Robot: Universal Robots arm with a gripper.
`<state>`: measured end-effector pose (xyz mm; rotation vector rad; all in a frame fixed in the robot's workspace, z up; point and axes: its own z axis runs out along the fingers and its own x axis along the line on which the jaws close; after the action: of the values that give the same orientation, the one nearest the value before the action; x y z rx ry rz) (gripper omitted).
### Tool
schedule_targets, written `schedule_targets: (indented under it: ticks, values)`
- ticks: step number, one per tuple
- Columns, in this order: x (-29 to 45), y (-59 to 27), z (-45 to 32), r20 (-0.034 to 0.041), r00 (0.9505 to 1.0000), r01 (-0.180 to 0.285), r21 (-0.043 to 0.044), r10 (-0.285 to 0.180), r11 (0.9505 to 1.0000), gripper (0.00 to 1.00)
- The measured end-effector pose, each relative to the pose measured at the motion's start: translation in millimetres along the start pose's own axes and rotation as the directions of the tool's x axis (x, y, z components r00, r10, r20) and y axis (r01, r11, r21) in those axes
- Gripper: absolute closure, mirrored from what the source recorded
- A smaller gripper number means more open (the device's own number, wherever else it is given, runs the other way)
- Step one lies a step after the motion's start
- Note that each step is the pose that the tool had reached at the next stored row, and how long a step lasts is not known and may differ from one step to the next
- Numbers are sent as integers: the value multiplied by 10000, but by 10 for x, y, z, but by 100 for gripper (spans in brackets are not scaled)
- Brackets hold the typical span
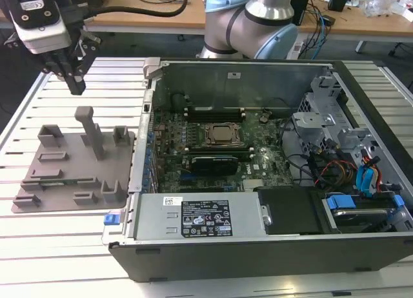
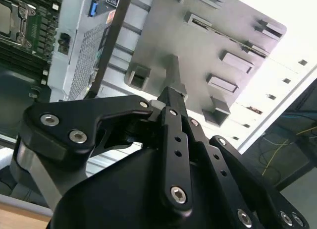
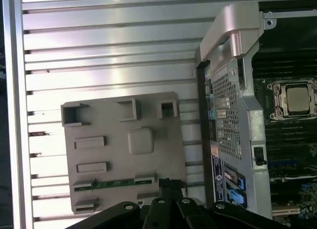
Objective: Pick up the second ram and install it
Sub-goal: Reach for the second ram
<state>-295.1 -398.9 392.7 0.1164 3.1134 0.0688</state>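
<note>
The second ram [image 3: 106,183] lies parallel to one tray [image 3: 166,152] edge (hand [image 1: 76,85] above).

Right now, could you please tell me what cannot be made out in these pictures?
- Second ram: first wrist view, a thin green strip in the tray; chips too small to see.
- Grey tray: second wrist view, the gripper covers part of it.
- Motherboard slots: exterior view, too small to tell which are filled.
</note>
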Motion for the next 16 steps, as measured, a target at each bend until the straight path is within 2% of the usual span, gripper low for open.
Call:
schedule_targets:
  ticks: [3,4,7,13,16]
  values:
    - [117,-8,-2,0,10000,-2,0,2,10000,90]
    - [202,-15,-4,1,10000,0,0,0,10000,90]
    - [397,-29,-9,3,10000,-1,0,1,10000,90]
    - [723,-54,-14,5,10000,0,-1,0,10000,90]
    - [818,-61,-15,3,10000,0,0,0,10000,90]
